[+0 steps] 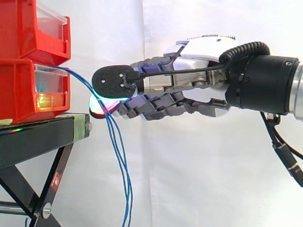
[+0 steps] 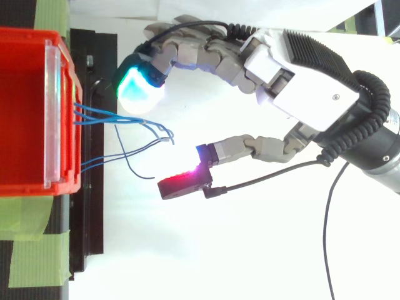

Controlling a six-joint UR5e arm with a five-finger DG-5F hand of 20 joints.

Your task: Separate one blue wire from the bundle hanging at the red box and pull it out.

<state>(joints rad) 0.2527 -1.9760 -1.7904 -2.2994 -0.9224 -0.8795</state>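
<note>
At the far left two red bins are stacked, the upper bin (image 1: 28, 28) on the lower bin (image 1: 23, 94), and both sit on the black stand (image 1: 38, 137). From above, green tape (image 2: 31, 240) lies across the stand next to the lower bin. The blue wires (image 1: 119, 165) leave the clear front of the lower bin, arch outward, then hang close together past the stand's edge, in front of the white curtain (image 1: 189, 179). In the top view they fan out from the bin's front as several strands, and their far bends gather near one spot.

My hand (image 2: 300, 78) comes in level from the right with its fingers apart: curved fingers on one side, thumb on the other, a wide gap between them, clamped on nothing. The cyan pad (image 2: 140, 87) sits just beside the wires, close to the bin front. The red pad (image 2: 182, 183) on my thumb is on the opposite side, apart from the bends of the bundle. The wires run into the gap between these two pads. From the side, both pads overlap the wires where they begin to drop, and I cannot tell there whether either pad touches a strand. My palm lies well to the right of the wires.
</note>
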